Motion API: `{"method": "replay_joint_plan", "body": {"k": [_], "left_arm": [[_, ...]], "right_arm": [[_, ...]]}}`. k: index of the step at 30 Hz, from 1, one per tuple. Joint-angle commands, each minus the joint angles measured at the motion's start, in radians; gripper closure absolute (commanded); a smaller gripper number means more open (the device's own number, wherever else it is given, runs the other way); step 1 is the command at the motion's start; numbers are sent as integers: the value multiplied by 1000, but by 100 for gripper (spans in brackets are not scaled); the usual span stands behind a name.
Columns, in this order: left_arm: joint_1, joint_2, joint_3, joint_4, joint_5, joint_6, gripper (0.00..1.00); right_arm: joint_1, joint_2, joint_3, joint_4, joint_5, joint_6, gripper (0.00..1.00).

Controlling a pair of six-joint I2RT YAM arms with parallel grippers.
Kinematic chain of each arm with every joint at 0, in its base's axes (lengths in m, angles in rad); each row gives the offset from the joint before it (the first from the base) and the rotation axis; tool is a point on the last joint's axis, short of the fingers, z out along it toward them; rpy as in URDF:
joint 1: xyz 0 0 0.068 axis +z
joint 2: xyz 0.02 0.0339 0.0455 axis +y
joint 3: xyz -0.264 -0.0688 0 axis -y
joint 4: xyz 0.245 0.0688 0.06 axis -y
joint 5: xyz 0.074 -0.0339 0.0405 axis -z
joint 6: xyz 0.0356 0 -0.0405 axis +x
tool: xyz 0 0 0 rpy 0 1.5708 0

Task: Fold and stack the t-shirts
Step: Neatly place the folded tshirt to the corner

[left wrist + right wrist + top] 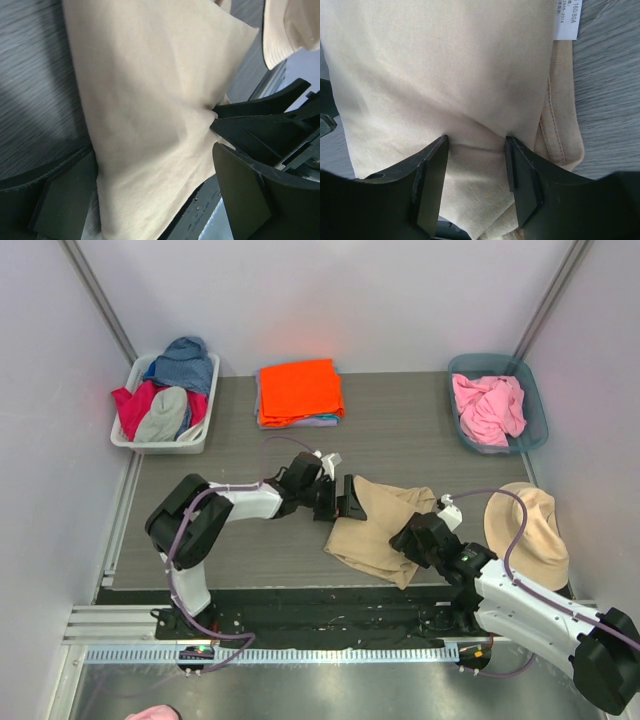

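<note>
I count one white plastic basket point(122, 440), one blue-grey plastic tub point(537, 415), one tan cloth shirt point(375, 530), one folded orange shirt point(298, 390), one beige brimmed hat point(535, 535).

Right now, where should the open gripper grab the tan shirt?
Probably the tan shirt's left edge, coming in from the left, low along the table. That edge lies thin and flat right in front of the left gripper's open jaws, while the right gripper rests on the near-right fold.
</note>
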Motion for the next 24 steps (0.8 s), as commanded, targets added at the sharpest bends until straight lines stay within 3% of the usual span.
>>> {"method": "replay_joint_plan", "body": {"k": [1, 8, 14, 17, 18, 20, 23, 24], "left_arm": [[-20, 69, 25, 27, 56, 52, 0], [-40, 178, 58, 26, 139, 74, 0], [-72, 209, 71, -8, 176, 108, 9], [-83, 206, 59, -20, 178, 118, 22], [-84, 203, 53, -20, 170, 120, 32], [-86, 201, 36, -16, 170, 120, 42], [-91, 212, 24, -4, 178, 115, 67], [-91, 213, 21, -1, 178, 112, 84]], "right_arm": [[3, 8, -14, -60, 24, 0, 43], [0, 7, -4, -63, 27, -3, 43], [3, 7, 3, -65, 42, -4, 43], [1, 16, 9, -67, 45, -6, 43], [3, 20, 11, -67, 47, -7, 43], [1, 28, 12, -67, 50, -9, 43], [1, 34, 17, -67, 51, -15, 43], [1, 34, 19, -67, 53, -15, 43]]}}
